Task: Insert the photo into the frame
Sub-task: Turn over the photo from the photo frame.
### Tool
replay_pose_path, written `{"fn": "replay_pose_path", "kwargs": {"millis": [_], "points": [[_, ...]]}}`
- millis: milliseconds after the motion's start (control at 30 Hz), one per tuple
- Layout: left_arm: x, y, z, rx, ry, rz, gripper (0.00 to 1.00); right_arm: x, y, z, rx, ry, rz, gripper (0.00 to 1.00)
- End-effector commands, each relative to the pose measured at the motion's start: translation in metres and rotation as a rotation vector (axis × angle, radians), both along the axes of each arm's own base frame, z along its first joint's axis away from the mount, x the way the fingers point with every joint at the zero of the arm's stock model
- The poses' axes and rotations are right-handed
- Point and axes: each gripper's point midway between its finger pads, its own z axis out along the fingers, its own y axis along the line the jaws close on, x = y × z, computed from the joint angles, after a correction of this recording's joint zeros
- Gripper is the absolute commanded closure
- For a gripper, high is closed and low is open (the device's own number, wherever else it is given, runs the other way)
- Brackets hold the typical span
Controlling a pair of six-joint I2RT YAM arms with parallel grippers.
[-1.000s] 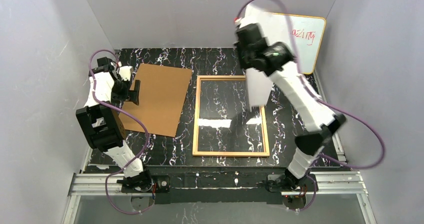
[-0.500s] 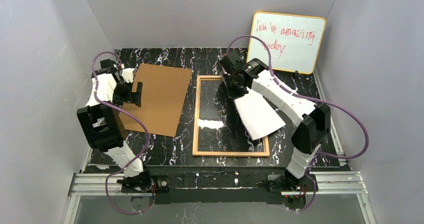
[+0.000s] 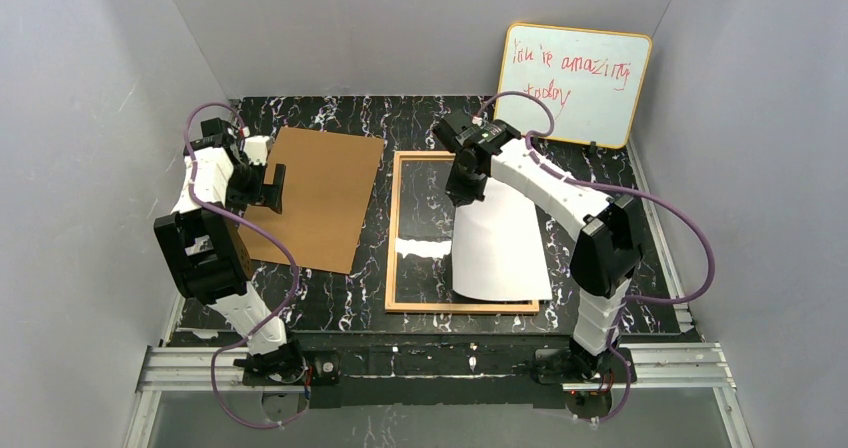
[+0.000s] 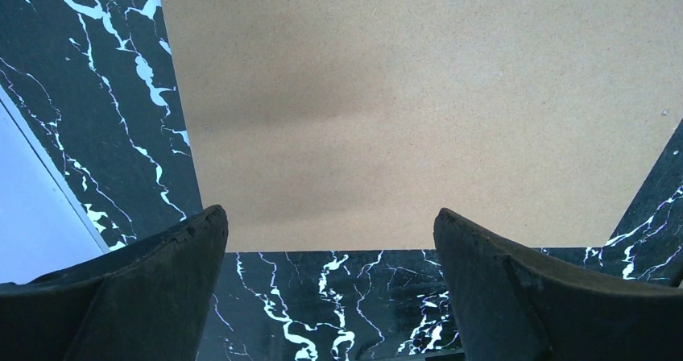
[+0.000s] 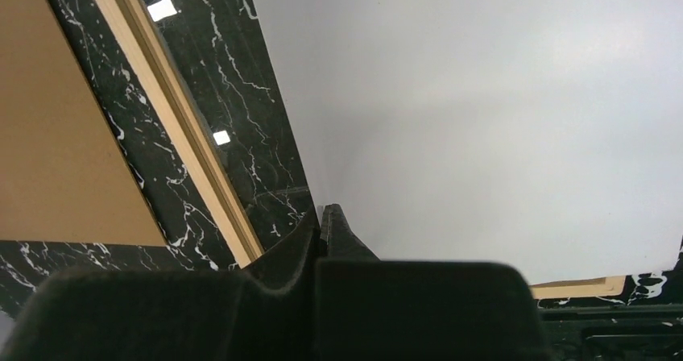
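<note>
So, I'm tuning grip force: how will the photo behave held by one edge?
Probably floppy: the photo is a thin sheet, its near edge bowed. Likely light: the right gripper holds it by one pinched edge.

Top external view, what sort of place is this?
Likely a robot lab test booth: plain grey walls enclose a marble-patterned table, with a left arm and right arm bolted to a metal rail.

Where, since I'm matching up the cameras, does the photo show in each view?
Top external: photo, white back up, centre-right over the frame's right half, gripped by the right end effector.
Left wrist: not in it; only the back panel shows.
Right wrist: the white sheet filling the upper right.
Shared landmark: the brown back panel, in all three.
</note>
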Motion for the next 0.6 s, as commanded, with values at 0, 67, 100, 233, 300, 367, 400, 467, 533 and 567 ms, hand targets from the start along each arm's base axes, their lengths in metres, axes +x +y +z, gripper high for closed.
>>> {"fn": "replay_pose_path", "kwargs": {"millis": [0,67,100,233,300,367,400,467,533,567], "points": [[-0.002,-0.002,0.019,0.014,-0.041,-0.017,0.02,-0.004,-0.013,0.013,0.036,-0.040,-0.159,0.99],[-0.002,-0.002,0.018,0.013,-0.038,-0.016,0.02,-0.004,-0.009,0.010,0.070,-0.041,-0.177,0.99],[-0.002,-0.002,0.018,0.012,-0.037,-0.016,0.02,-0.004,-0.008,0.009,0.082,-0.042,-0.180,0.99],[-0.003,-0.002,0.018,0.012,-0.035,-0.018,0.02,-0.002,0.007,0.004,0.124,-0.044,-0.147,0.99],[-0.003,-0.002,0.017,0.016,-0.034,-0.019,0.02,0.000,0.016,0.002,0.124,-0.044,-0.111,0.99],[-0.003,-0.002,0.017,0.016,-0.033,-0.020,0.02,0.002,0.026,-0.002,0.114,-0.042,-0.063,0.99],[-0.003,-0.002,0.017,0.018,-0.033,-0.019,0.02,0.002,0.031,-0.004,0.107,-0.040,-0.034,0.99],[-0.004,-0.002,0.016,0.017,-0.031,-0.021,0.02,0.003,0.039,-0.009,0.088,-0.039,0.017,0.99],[-0.004,-0.001,0.016,0.020,-0.031,-0.019,0.02,0.003,0.046,-0.013,0.067,-0.036,0.061,0.99],[-0.004,-0.001,0.015,0.021,-0.031,-0.019,0.02,0.003,0.050,-0.015,0.060,-0.032,0.086,0.99]]}}
